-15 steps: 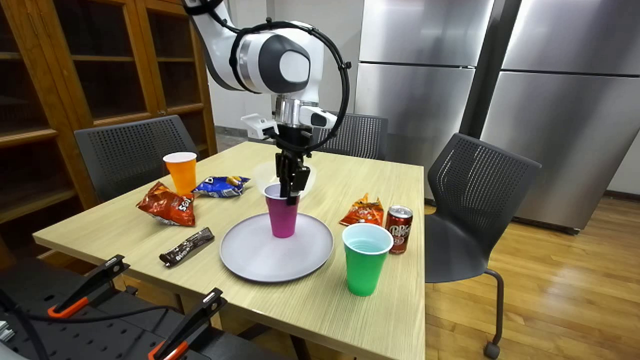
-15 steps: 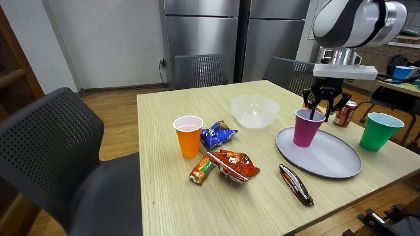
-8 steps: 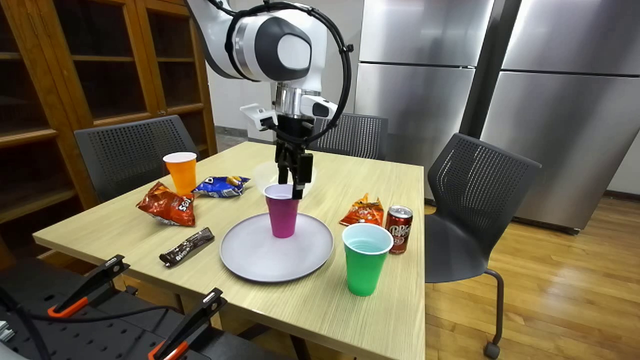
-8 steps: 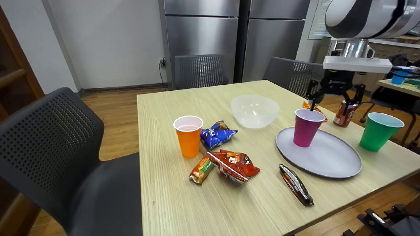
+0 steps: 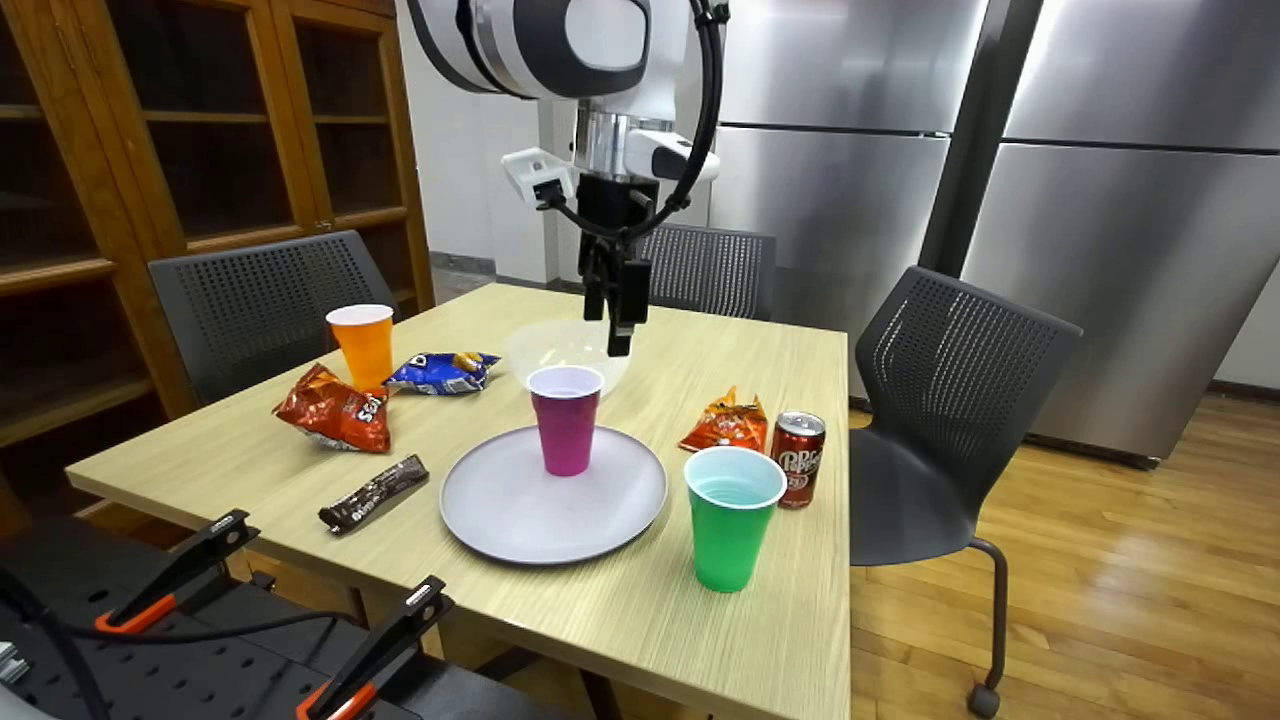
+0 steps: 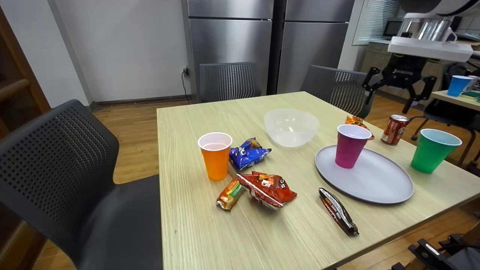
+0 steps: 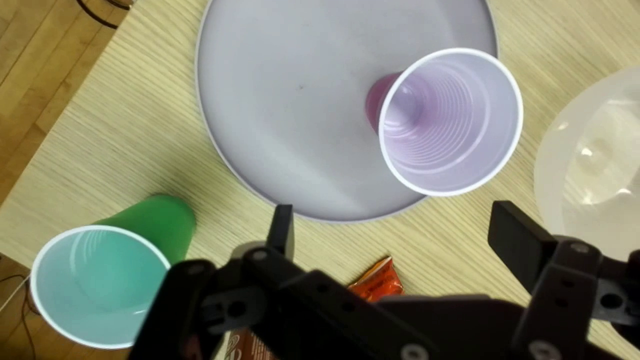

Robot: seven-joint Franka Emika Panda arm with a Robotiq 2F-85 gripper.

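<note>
The claw (image 7: 392, 232) has its two fingers spread wide apart above the surface (image 6: 195, 225), higher than the purple cup (image 6: 348, 152) and clear of it. The purple cup stands upright on the gray plate (image 6: 378, 183), near the edge that faces the clear bowl (image 6: 288, 131). On the opposite side of the plate, the green cup (image 5: 733, 540) stands upright near the soda can (image 5: 798, 465) and the orange snack bag (image 5: 728, 428). The orange cup (image 6: 216, 161) stands just beside the blue snack bag (image 6: 247, 154), with the red snack bag (image 6: 272, 189) near both. The dark wrapped bar (image 6: 337, 212) lies between the red snack bag and the plate.
</note>
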